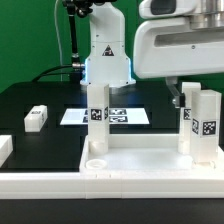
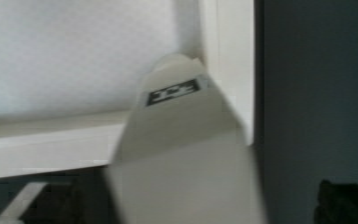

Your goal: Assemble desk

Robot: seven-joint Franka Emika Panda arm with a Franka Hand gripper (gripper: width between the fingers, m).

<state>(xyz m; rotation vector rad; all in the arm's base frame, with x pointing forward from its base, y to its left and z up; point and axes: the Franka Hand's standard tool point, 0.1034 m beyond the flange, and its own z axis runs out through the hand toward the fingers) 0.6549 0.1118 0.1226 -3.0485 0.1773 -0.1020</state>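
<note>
**Now: legs standing on the desk top, jaws loose at the right-hand pair**

Nearest in the exterior view I see the white plastic tray-like desk top with its raised rim [image 1: 60, 172], lying flat on the black table [image 1: 45, 95] across the front of the picture. A round socket [image 1: 95, 160] shows in its corner toward the exterior view's left. Just behind that socket a short square white leg with black-and-white tags [image 1: 97, 128] stands upright on the top.

Toward the exterior view's right a second tagged white leg [image 1: 208, 125] stands upright. A slimmer-looking third leg [image 1: 187, 118] is just beside and behind it. The jaws hang right at this pair, under the big white wrist housing [image 1: 175, 40].

In the wrist view one pale tagged leg [image 2: 179, 150] fills the middle. The two fingertips [image 2: 25, 203] sit wide apart at the corners, clear of it, so I read the jaws as released and holding nothing. The view is blurred.

Farther back, at the exterior view's left, a fourth white leg [image 1: 35, 118] lies loose on the table. A white block [image 1: 4, 148] is cut off by the frame edge, and I cannot tell what it is. Behind the standing legs lies the marker board [image 1: 125, 116], and beyond it stands the white arm base [image 1: 105, 55].
</note>
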